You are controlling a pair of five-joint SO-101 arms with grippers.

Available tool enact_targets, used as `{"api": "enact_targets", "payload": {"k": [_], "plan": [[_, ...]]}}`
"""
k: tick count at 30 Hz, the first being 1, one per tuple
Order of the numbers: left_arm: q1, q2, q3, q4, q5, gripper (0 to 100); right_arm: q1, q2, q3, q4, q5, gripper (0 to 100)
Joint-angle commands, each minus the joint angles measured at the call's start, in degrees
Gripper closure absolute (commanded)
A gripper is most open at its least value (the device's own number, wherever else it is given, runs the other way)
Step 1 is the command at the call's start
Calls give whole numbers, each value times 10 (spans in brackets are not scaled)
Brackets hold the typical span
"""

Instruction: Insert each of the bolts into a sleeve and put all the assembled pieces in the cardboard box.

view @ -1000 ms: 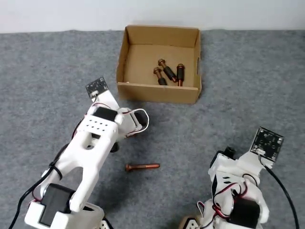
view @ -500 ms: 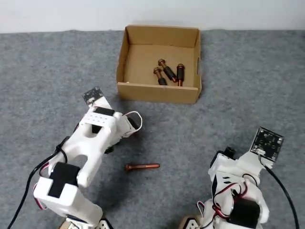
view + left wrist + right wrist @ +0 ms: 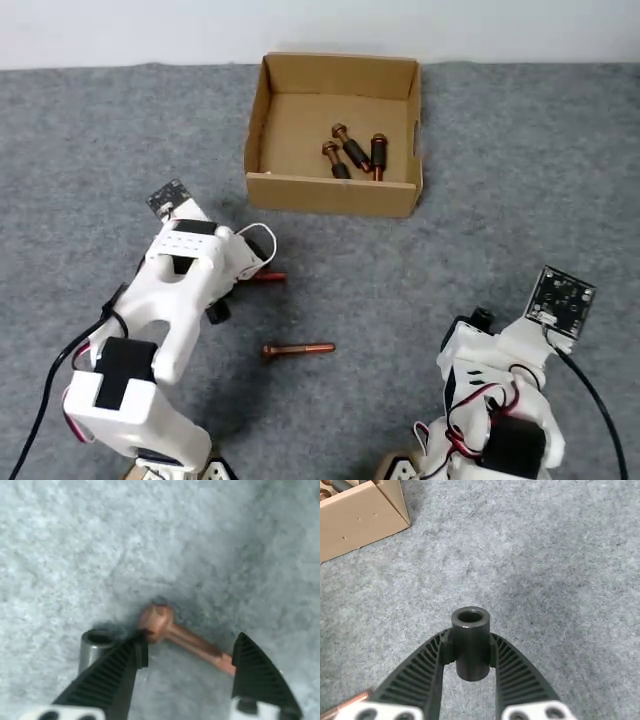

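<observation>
Retracted from the box, the left gripper is held wide open astride a rigid, slick bolt; mid-shank grip is advised

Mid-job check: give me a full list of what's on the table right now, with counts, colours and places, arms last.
box: 1, brown cardboard, far middle of the carpet.
assembled pieces: 3, copper bolts in dark sleeves, lying inside the box.
free bolt: 1, copper, lying on the carpet between the two arms.
second bolt: 1, copper, lying on the carpet between the left gripper's open fingers.
grey sleeve: 1, grey, on the carpet beside the second bolt's head.
dark sleeve: 1, dark, held in the right gripper.
carpet: 1, grey, under everything.
left gripper: 1, open, low over the second bolt.
right gripper: 1, shut on the dark sleeve.
</observation>
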Motion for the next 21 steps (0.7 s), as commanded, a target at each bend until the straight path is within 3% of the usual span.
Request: {"api": "enact_targets", "payload": {"k": [1, 6, 13, 21], "plan": [[-12, -3, -12, 6, 4, 724, 4, -4, -4, -15, 6, 991], [-10, -3, -2, 6, 4, 729, 4, -4, -4, -15, 6, 991], [-10, -3, -3, 6, 4, 829, 4, -4, -4, -15, 6, 991], [-11, 36, -40, 37, 4, 833, 4, -4, -4, -15, 6, 991]]}}
